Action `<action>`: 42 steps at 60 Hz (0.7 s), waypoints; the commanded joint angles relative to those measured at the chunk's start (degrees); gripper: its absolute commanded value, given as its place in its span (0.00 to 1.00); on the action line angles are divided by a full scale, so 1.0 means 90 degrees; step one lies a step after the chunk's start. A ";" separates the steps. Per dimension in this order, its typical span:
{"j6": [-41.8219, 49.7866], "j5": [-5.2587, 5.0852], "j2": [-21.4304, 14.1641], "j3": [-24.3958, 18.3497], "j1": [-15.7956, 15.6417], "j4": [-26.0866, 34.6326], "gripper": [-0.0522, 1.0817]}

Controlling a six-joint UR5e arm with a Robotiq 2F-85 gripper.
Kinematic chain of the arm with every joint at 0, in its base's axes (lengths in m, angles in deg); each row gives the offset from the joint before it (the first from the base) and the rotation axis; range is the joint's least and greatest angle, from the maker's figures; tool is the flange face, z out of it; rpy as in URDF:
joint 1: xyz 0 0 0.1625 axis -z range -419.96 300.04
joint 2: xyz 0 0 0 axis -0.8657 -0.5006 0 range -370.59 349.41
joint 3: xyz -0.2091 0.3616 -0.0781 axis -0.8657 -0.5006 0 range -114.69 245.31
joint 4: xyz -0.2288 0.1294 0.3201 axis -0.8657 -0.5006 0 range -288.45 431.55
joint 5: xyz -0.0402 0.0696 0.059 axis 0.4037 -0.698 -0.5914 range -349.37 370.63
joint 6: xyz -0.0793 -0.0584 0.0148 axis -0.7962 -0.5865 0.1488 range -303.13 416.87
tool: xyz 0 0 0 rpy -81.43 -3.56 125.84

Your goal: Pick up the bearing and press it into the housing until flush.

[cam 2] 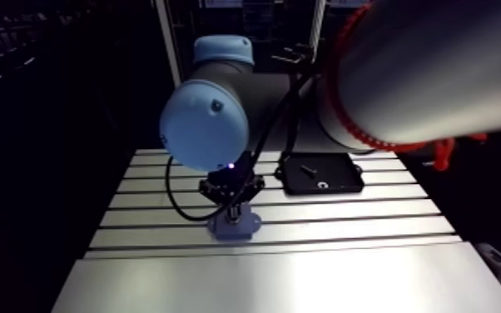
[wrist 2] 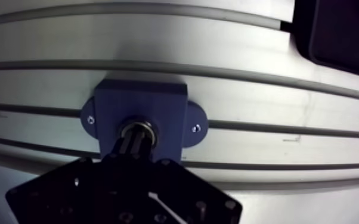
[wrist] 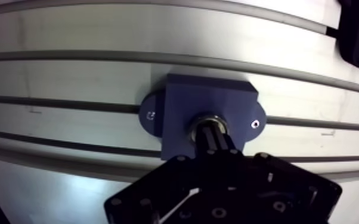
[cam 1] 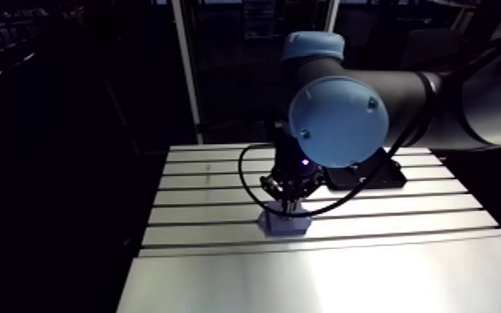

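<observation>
In the arm view, the gripper (cam 1: pixel 289 204) stands upright over a small blue housing (cam 1: pixel 283 223) that sits on the slotted table (cam 1: pixel 387 225). Its tips reach down to the block's top face, too dark and small here to read. A black tray (cam 2: pixel 320 175) lies well apart, on the far side of the table. In the wrist view, the housing shows as a square block with a rounded ear on each side. The bearing (wrist: pixel 209 118) is a bright metal ring seated in the round hole at the block's middle. The fingers (wrist: pixel 216 143) are drawn together into one dark column with no gap showing. They come down on the middle of the ring, and its rim shines around the tips instead of being pinched between them, so the gripper looks closed and holds nothing. The bearing lies straight under the tips, its axis in line with the gripper's own and square to the block's top face. Any further push would probably have to go straight down along that line. Whether the ring is already level with the face cannot be told from here.
</observation>
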 commanded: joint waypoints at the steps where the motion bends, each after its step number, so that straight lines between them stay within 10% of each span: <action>1: 0.0000 -0.0002 0.0010 0.0014 -0.0003 -0.0001 1.00; 42: -0.0010 0.0008 0.0058 0.0024 -0.0003 -0.0001 1.00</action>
